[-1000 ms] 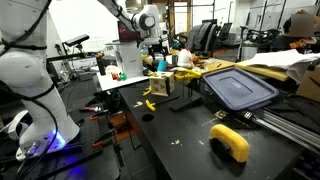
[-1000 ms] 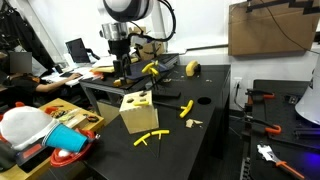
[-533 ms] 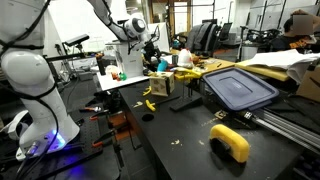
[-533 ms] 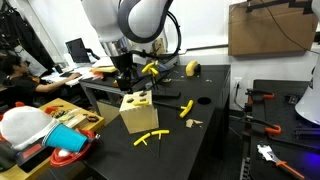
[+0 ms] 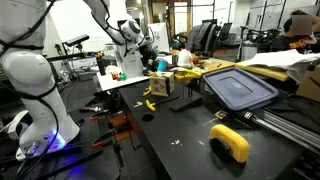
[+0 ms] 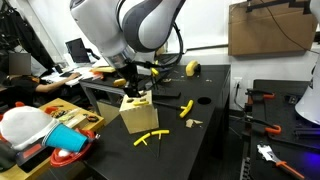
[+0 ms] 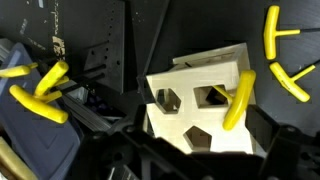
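A cream cube box (image 6: 138, 113) with shape holes in its top stands on the black table (image 6: 200, 140). It also shows in an exterior view (image 5: 159, 88) and in the wrist view (image 7: 200, 105). A yellow stick piece (image 7: 238, 100) lies on its top by a hole. My gripper (image 6: 135, 86) hangs just above the box with its jaws apart and nothing between them. In the wrist view the gripper (image 7: 205, 162) is a dark shape at the bottom edge. More yellow pieces lie on the table (image 6: 150, 138) (image 6: 186, 108).
A yellow roll (image 6: 193, 68) and more yellow pieces (image 6: 150, 68) lie at the table's far end. A grey-blue bin lid (image 5: 238, 87) and a large yellow object (image 5: 230, 142) lie on the table. A blue cup and bags (image 6: 60, 140) sit at one side, tools (image 6: 262, 125) at the other.
The arm has swung over and come down, bringing the gripper from beyond the box to just above its top. The box and the yellow pieces have not moved.
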Controlling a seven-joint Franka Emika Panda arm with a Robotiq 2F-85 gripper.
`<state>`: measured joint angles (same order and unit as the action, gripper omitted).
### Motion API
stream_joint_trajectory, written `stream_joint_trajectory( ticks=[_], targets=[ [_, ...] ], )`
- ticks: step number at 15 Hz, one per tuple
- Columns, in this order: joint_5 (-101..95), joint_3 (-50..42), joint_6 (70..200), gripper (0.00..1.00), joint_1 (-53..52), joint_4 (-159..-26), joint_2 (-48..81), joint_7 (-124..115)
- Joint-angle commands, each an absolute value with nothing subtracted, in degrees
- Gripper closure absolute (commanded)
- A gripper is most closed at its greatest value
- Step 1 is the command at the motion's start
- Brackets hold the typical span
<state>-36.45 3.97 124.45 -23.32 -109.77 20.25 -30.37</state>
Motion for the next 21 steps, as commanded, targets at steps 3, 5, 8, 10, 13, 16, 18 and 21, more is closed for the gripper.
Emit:
stream_joint_trajectory(
  ticks=[3,5,8,10,13,16,18,21],
  targets=[
    [-38.08,4.87,121.85,0.0,-23.12,-109.27,21.1,-30.74],
    [-37.81,4.9,121.73,0.0,-23.02,-109.1,21.33,-30.53],
    [-36.96,5.09,121.72,0.0,-22.69,-109.02,21.4,-29.8],
    [-36.26,5.22,121.76,0.0,-22.39,-108.85,21.58,-29.23],
    [-35.59,5.63,121.85,0.0,-22.34,-108.75,21.38,-28.68],
    [-34.43,6.53,121.96,0.0,-22.26,-108.98,20.94,-26.98],
    [-33.74,6.92,122.05,0.0,-22.37,-108.8,21.13,-26.46],
    [-34.23,6.81,122.43,0.0,-22.9,-107.99,22.35,-27.3]
  ],
)
